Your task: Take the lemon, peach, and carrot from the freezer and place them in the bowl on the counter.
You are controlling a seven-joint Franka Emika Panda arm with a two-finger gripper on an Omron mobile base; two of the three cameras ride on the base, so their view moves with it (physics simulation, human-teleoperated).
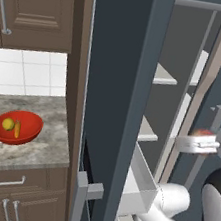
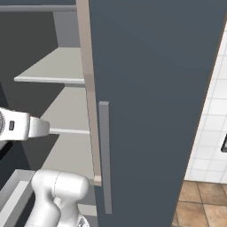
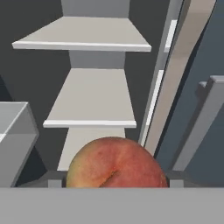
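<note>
I have the peach (image 3: 114, 163) clamped in the tool (image 1: 197, 143), held in front of the open freezer (image 1: 131, 85) shelves. Over on the worktop (image 1: 36, 141), the bowl (image 1: 27, 135) holds the lemon (image 1: 8, 124) and carrot (image 1: 17, 128).

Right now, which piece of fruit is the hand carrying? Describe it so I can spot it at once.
Start at the tall dark blue-grey freezer, door open beside the counter. In front of its grey shelves, the gripper is shut on the peach, which sits between its fingers. It is pinkish-red with an orange blush, unlike the yellow lemon in the red bowl.
</note>
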